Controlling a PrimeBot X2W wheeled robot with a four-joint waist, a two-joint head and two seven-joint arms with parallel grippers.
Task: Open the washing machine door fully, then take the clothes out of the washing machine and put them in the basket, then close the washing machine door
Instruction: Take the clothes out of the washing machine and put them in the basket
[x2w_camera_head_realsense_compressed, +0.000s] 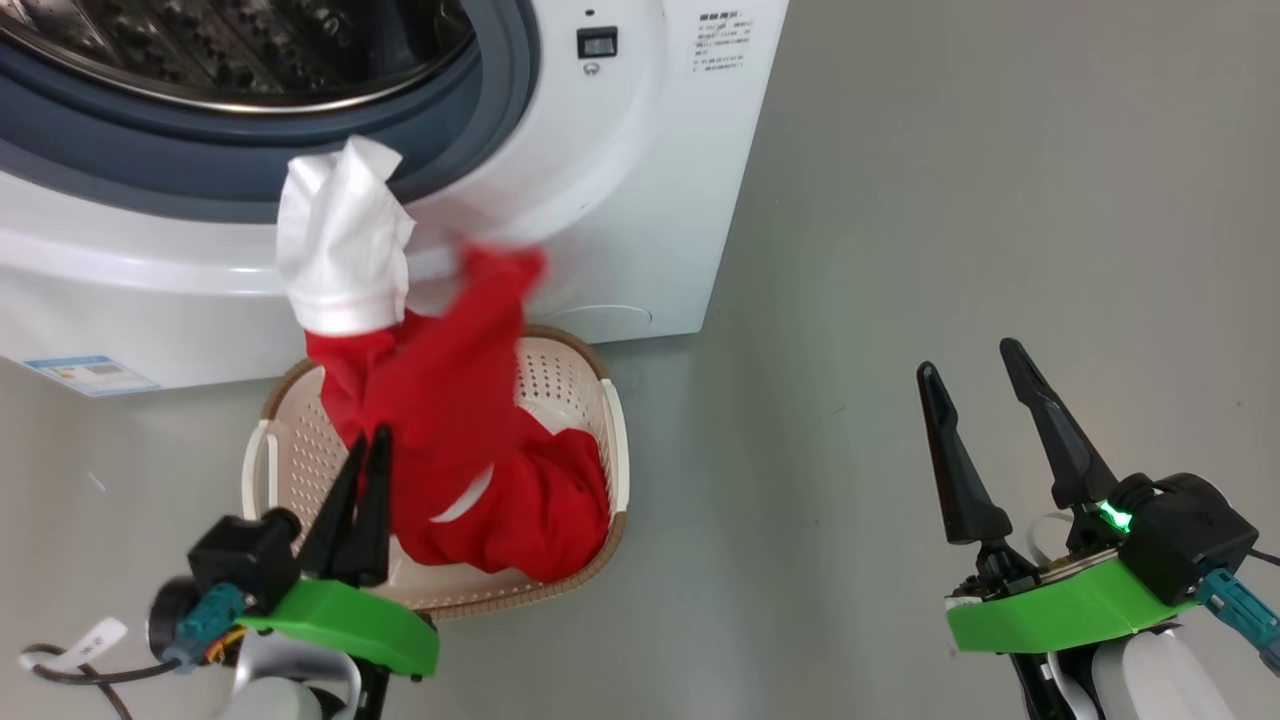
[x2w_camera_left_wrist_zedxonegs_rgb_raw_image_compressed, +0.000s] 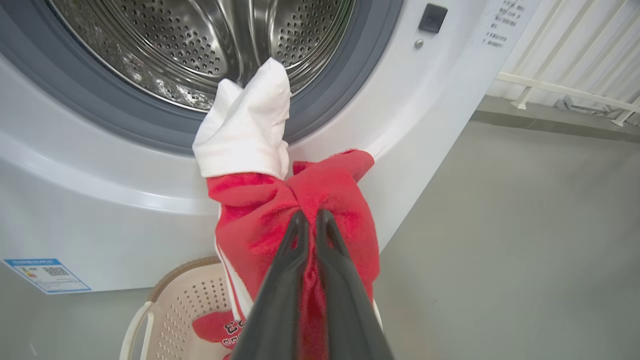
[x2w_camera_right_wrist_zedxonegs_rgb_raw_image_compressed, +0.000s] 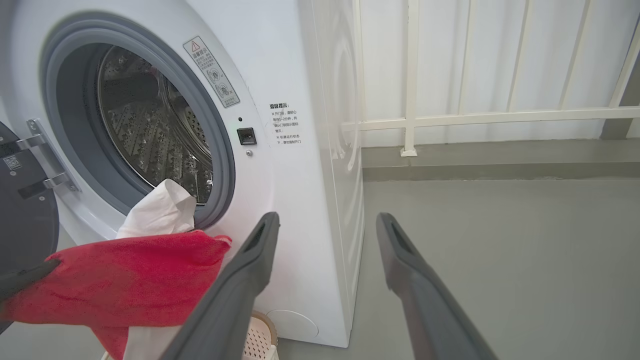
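The white washing machine (x2w_camera_head_realsense_compressed: 640, 140) stands with its steel drum (x2w_camera_left_wrist_zedxonegs_rgb_raw_image_compressed: 210, 45) exposed. Its dark door (x2w_camera_right_wrist_zedxonegs_rgb_raw_image_compressed: 20, 220) is swung out on its hinge at the left edge of the right wrist view. My left gripper (x2w_camera_head_realsense_compressed: 370, 436) is shut on the red clothes (x2w_camera_head_realsense_compressed: 450, 390) and holds them above the cream basket (x2w_camera_head_realsense_compressed: 295, 450). Its fingertips pinch a red fold (x2w_camera_left_wrist_zedxonegs_rgb_raw_image_compressed: 310, 217). A white cloth piece (x2w_camera_head_realsense_compressed: 340, 250) joined to the red fabric rises against the grey door ring. More red cloth (x2w_camera_head_realsense_compressed: 540, 500) lies in the basket. My right gripper (x2w_camera_head_realsense_compressed: 967, 357) hangs open and holds nothing.
The basket sits on the grey floor right against the machine's front, below the opening. A blue label (x2w_camera_head_realsense_compressed: 90, 375) is low on the machine. A white railing (x2w_camera_right_wrist_zedxonegs_rgb_raw_image_compressed: 450, 120) runs along the wall behind. Open floor (x2w_camera_head_realsense_compressed: 1000, 200) stretches to the right of the machine.
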